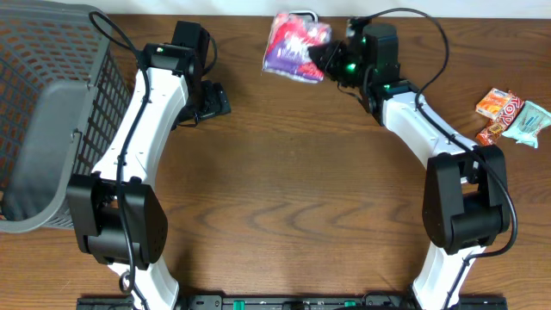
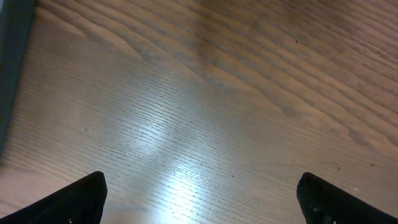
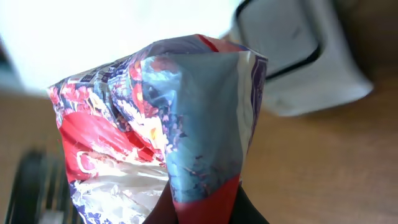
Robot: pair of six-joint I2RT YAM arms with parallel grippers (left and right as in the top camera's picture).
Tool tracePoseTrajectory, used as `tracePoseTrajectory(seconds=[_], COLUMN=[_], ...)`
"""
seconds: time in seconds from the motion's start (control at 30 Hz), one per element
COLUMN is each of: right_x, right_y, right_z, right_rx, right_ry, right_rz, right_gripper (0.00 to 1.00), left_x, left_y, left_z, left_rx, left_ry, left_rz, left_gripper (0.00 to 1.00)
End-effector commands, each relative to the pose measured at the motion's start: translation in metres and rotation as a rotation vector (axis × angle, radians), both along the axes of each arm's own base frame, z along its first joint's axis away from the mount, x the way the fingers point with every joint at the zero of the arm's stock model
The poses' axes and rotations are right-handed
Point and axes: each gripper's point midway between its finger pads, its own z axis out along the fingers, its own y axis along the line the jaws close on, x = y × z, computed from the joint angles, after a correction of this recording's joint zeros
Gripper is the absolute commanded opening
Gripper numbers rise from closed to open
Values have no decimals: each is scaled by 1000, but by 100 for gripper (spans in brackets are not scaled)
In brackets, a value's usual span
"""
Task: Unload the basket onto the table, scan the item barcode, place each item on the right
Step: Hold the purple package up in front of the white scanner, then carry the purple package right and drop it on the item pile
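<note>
A: Whereabouts of the snack bag?

B: Top centre of the overhead frame, apparently lifted off the table. Pinched by its crumpled lower edge in the right gripper, jaws closed hard on the foil.

A: And the left gripper?

B: Spread wide, holding nothing, hovering over bare wood just right of the basket.

A: Barcode visible?

B: Cannot tell. Only red, purple and blue print facing the wrist camera, much of it creased.

A: So, how to scan well?

B: Probably by turning the wrist slowly until a flat printed panel faces the dark-rimmed window of the white box, likely the scanner, upper right of the wrist view. Better to present the bag square and near that window, not tilted. Worth avoiding any swing, given a limp bag prone to folding over its own code.
</note>
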Motion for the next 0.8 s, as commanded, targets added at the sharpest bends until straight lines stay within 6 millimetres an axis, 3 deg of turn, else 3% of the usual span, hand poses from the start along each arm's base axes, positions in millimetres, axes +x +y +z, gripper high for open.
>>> tracePoseTrajectory(seconds=[0.0, 0.2, 0.33, 0.5, 0.77], right_x=[24, 43, 55, 68, 79], right_y=[-28, -30, -33, -20, -21], right_z=[1, 8, -4, -19, 7], right_rx=[8, 43, 56, 49, 13], right_ry=[11, -74, -62, -36, -89], right_rz=[-238, -312, -351, -295, -240], right_gripper=[1, 1, 1, 1, 1], left_x=[-1, -1, -1, -1, -1], left_y=[4, 4, 4, 4, 4], left_z=[4, 4, 4, 4, 4], left_rx=[13, 13, 13, 13, 13], left_ry=[-8, -8, -8, -8, -8], left_rz=[1, 1, 1, 1, 1], left_gripper=[98, 98, 98, 98, 98])
